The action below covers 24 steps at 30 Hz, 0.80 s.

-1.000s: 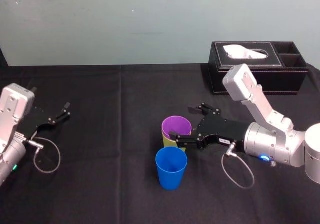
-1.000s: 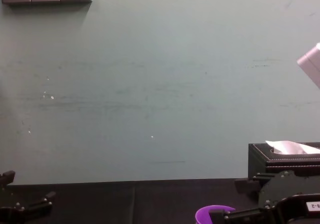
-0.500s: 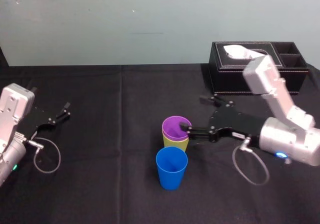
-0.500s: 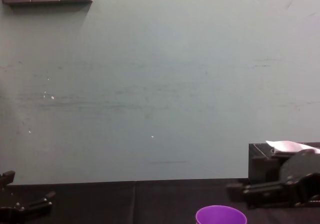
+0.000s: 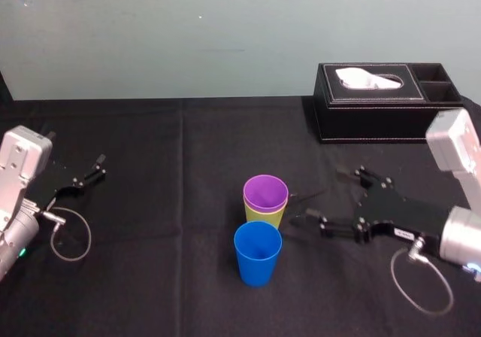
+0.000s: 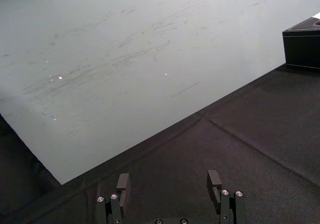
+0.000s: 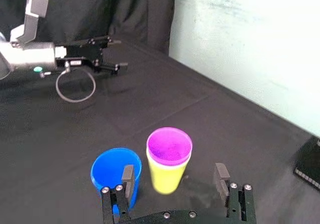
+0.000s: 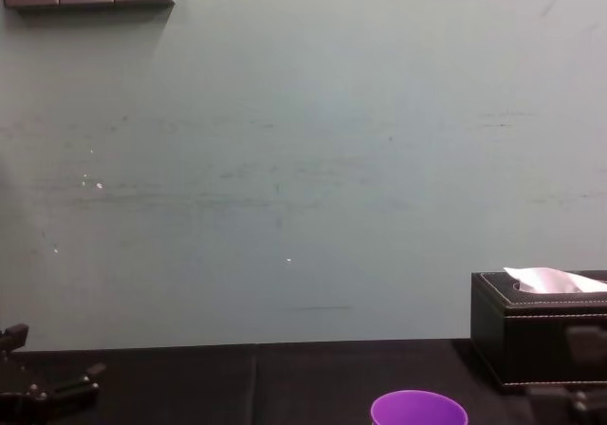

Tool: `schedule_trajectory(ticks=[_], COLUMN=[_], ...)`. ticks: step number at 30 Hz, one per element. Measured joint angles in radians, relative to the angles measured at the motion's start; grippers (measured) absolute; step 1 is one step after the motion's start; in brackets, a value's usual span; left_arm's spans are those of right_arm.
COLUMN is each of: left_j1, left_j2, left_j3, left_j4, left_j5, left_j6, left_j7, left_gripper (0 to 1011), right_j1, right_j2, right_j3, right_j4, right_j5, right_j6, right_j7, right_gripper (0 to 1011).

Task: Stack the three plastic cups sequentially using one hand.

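The purple cup (image 5: 265,192) sits nested inside the yellow-green cup (image 5: 265,217) at the middle of the black table. Just in front of them the blue cup (image 5: 257,253) stands alone, upright. My right gripper (image 5: 317,195) is to the right of the stack, apart from it, open with nothing between its fingers. In the right wrist view the purple cup (image 7: 169,145), yellow-green cup (image 7: 161,175) and blue cup (image 7: 111,165) lie beyond the open fingers (image 7: 128,176). My left gripper (image 5: 96,167) rests open at the far left.
A black tissue box (image 5: 387,102) with a white tissue stands at the back right, behind the right arm. A black cloth (image 5: 165,201) covers the table. A pale wall (image 8: 303,159) closes off the back. The left gripper (image 6: 168,181) has bare cloth before it.
My right gripper has drawn back to the right, away from the purple and yellow-green cups, still open. The cups and the left arm have not moved.
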Motion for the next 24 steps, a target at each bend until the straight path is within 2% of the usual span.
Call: schedule_trajectory(ticks=[8,12,16,24], left_j1=[0.0,0.0,0.0,0.0], left_j2=[0.0,0.0,0.0,0.0], left_j3=[0.0,0.0,0.0,0.0], left_j4=[0.0,0.0,0.0,0.0], left_j5=[0.0,0.0,0.0,0.0], left_j6=[0.0,0.0,0.0,0.0], left_j7=[0.0,0.0,0.0,0.0], left_gripper=[1010,1010,1010,1010], right_j1=[-0.096,-0.128,-0.146,-0.147], right_j2=[0.055,0.071,0.074,0.045], right_j3=[0.041,0.046,0.033,-0.013], right_j4=[-0.025,-0.031,-0.03,-0.012], right_j5=[0.025,0.022,0.006,-0.043], right_j6=[-0.039,-0.051,-0.057,-0.058], right_j7=[0.009,0.014,0.016,0.01], right_gripper=[1004,1004,1004,1004])
